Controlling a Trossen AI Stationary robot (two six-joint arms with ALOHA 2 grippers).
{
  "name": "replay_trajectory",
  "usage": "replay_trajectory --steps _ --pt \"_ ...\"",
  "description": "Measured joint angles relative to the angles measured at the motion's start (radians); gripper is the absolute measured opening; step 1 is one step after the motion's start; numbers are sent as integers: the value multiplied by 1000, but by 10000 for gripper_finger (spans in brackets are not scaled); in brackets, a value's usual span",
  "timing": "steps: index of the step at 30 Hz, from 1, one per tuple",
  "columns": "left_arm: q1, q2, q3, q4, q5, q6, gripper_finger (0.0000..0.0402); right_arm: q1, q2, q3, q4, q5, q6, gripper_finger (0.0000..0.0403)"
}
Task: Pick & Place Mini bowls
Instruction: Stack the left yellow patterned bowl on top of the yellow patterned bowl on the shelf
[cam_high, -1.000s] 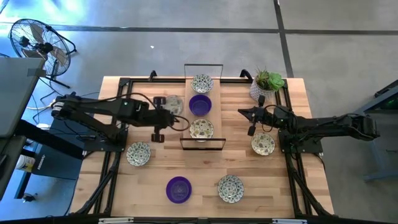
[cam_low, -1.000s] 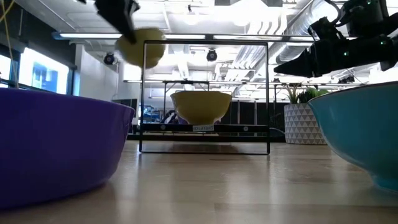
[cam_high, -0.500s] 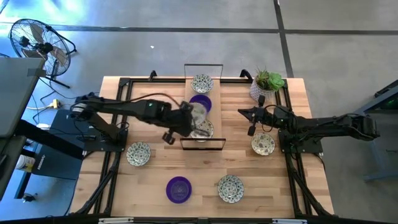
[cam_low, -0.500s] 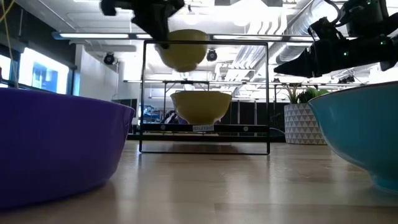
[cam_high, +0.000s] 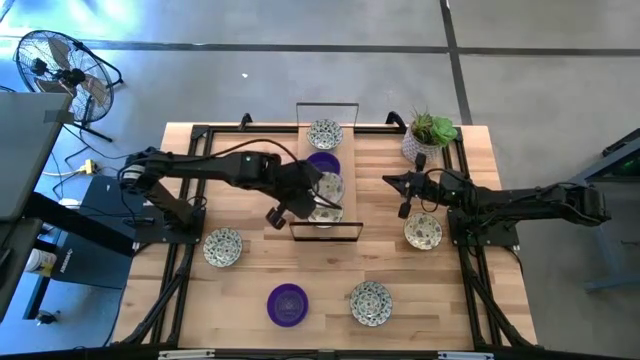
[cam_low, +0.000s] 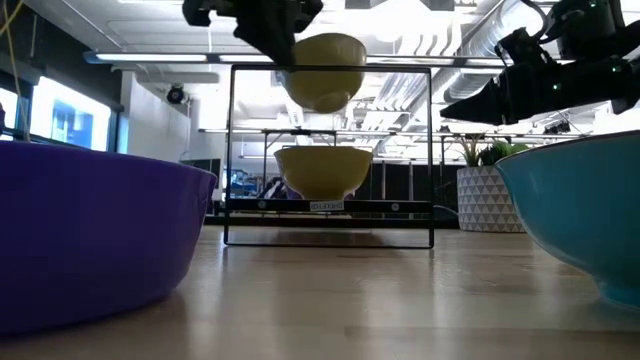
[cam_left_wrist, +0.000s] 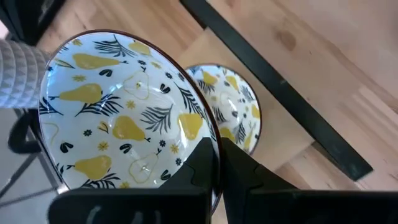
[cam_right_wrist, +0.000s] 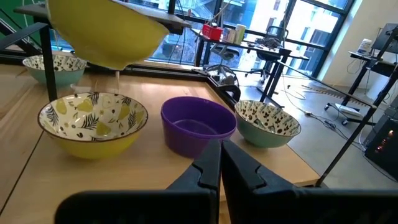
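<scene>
- Since the earlier frames, the left gripper (cam_high: 305, 196) has been carried from the left part of the table across to the wire rack (cam_high: 326, 232) at the middle, and the pear-patterned bowl (cam_high: 326, 187) has been brought along in it.
- Its fingers (cam_left_wrist: 208, 163) are pinched tight on the rim of that bowl, which is held tilted in the air.
- Directly beneath the held bowl, a second pear-patterned bowl (cam_left_wrist: 231, 107) is seen resting on the rack's board.
- Just beyond the gripper, along the same board, a purple bowl (cam_high: 321, 161) and a speckled bowl (cam_high: 325, 133) are set in a row.
- In front of and to the sides of the gripper, further bowls are spread over the table (cam_high: 480, 300).
- Off at the right side, the right gripper (cam_high: 403, 190) is kept closed and empty, near the potted plant (cam_high: 428, 132).
</scene>
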Motion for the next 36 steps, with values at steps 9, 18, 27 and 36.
replay_trajectory --steps 9,18,27,36 --pt "19 84 -2 8 52 31 4 0 0 0 2 0 0 1" --pt "18 101 -1 24 82 38 4 0 0 0 -4 0 0 2" --pt "50 144 -1 11 94 31 4 0 0 0 -5 0 -1 2" --pt "51 145 -1 0 120 30 4 0 0 0 -10 1 -1 2"
